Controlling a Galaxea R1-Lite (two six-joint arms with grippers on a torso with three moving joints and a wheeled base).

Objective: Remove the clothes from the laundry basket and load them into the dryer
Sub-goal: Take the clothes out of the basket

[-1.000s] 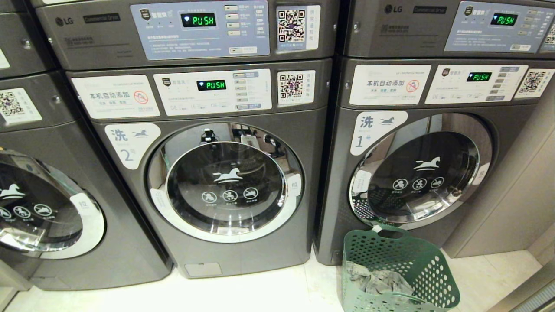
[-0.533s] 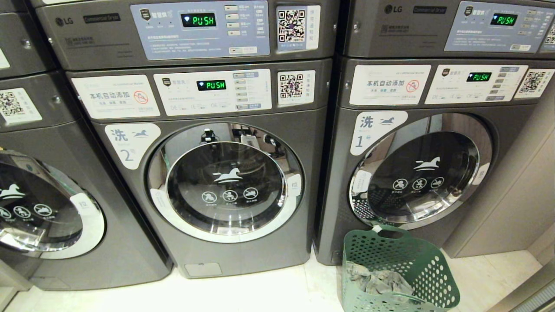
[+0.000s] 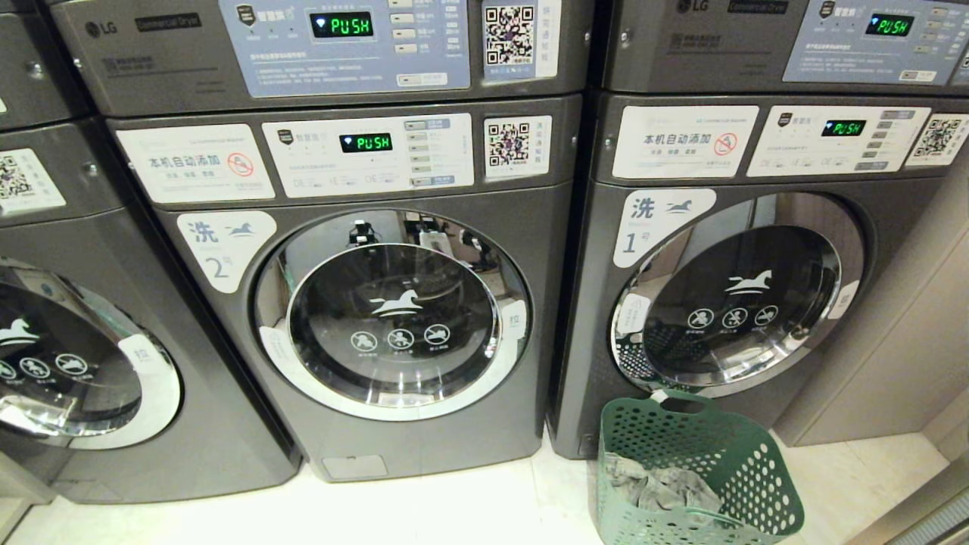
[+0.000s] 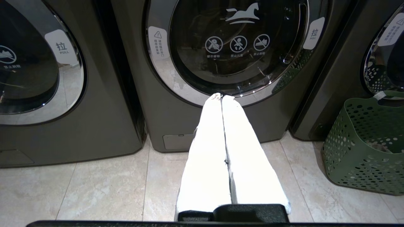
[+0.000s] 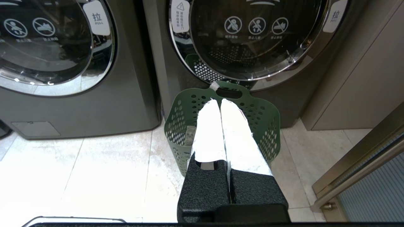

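Green laundry basket holds the clothes, near right. Left gripper and right gripper hover empty, fingers pressed together.

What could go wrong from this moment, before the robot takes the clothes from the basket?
1. The round doors here, such as washer 2's, look alike and bear horse logos; the robot may open one instead of the dryer above.
2. The laundry basket stands close against washer 1's door, so reaching in may bump it.
3. The clothes lie crumpled deep inside; a grasp may miss.
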